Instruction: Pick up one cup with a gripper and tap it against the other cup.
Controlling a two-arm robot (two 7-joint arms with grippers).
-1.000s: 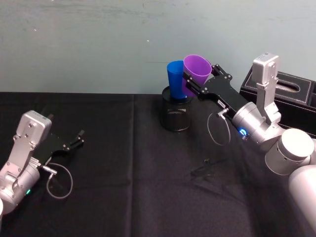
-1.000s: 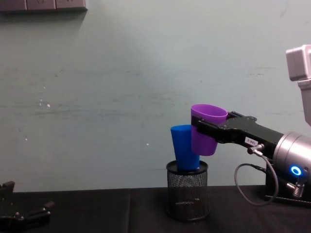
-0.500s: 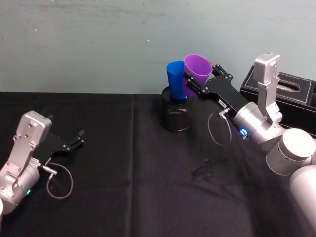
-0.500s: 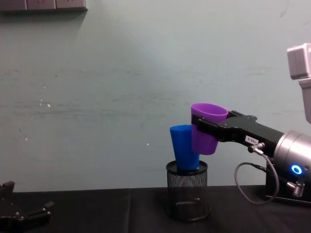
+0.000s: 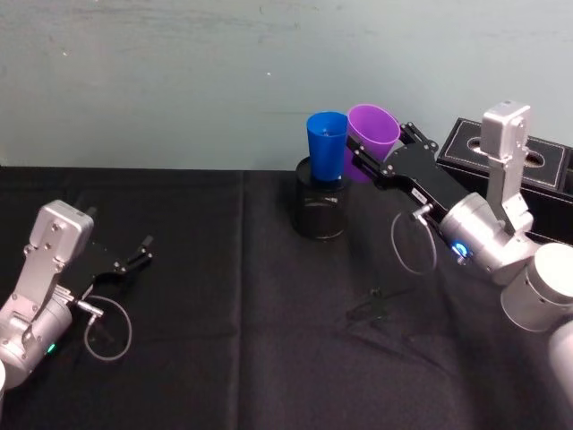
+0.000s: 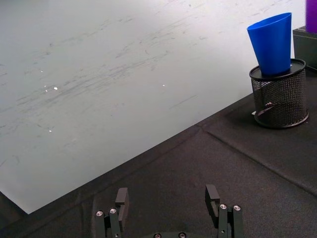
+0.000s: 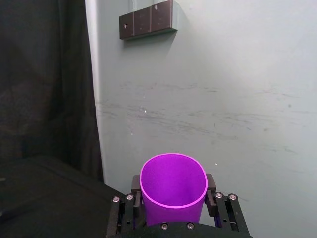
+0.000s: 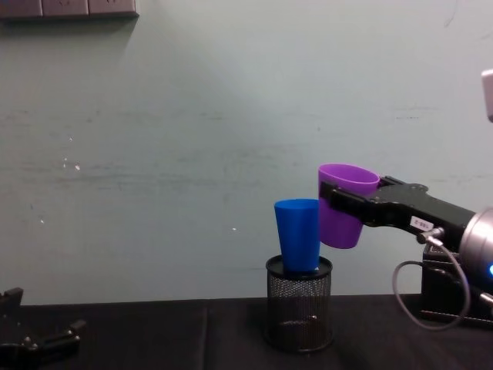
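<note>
Shifted right: purple cup point(image 5: 372, 133), now just beside blue cup point(image 5: 326, 143); right gripper point(image 5: 377, 150) fingers clamp it; left gripper point(image 5: 136, 254) parked, fingers apart

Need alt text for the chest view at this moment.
The right gripper holds a purple cup in the air right beside a blue cup that stands on a black mesh holder on a black table. The left gripper rests open at the lower left.

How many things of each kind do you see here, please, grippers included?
Tapered plastic tumblers: 2, the purple tumbler and the bright blue tumbler.
Black mesh pen holder: 1.
Black rectangular box: 1.
Grippers: 2, the right gripper holding the purple tumbler, the left gripper open.
Total: 6.
</note>
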